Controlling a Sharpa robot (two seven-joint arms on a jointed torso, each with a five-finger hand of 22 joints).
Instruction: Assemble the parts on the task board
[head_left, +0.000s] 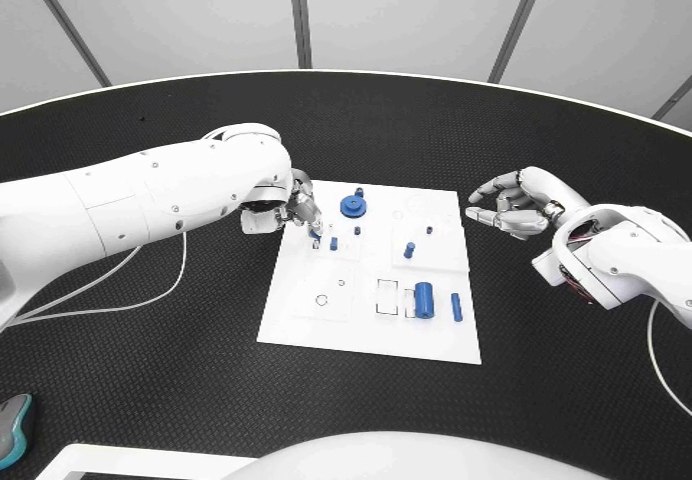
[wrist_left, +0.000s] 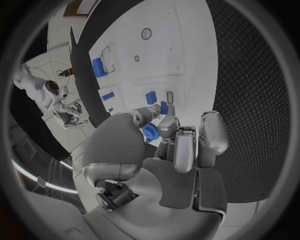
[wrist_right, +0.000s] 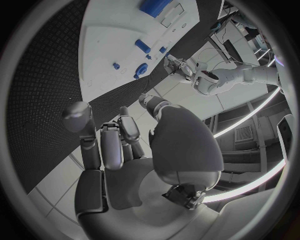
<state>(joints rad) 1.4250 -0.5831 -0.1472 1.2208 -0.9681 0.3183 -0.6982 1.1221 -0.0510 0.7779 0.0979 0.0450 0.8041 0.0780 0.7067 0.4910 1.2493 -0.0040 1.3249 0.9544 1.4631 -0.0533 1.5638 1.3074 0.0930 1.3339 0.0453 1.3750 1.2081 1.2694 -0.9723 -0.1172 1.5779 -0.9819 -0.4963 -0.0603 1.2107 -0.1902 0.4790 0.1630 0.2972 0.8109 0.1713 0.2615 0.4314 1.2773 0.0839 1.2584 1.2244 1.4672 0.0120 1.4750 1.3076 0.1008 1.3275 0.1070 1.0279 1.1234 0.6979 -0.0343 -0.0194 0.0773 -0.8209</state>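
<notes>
Parts lie scattered on the white task board (head_left: 368, 330): a blue knob (head_left: 353, 206), small pegs, a blue cylinder (head_left: 423, 298). At the board's far-left edge the left hand (head_left: 299, 212) seems to pinch a small blue peg (wrist_left: 164, 107), likely mid-insertion; next comes pressing it straight down. Beside the board hovers the right hand (head_left: 516, 204), fingers loosely curled, empty.

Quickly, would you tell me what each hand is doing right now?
Left hand: at the task board, fingers pinching a small blue part.
Right hand: beside the board, fingers curled in, holding nothing.
</notes>
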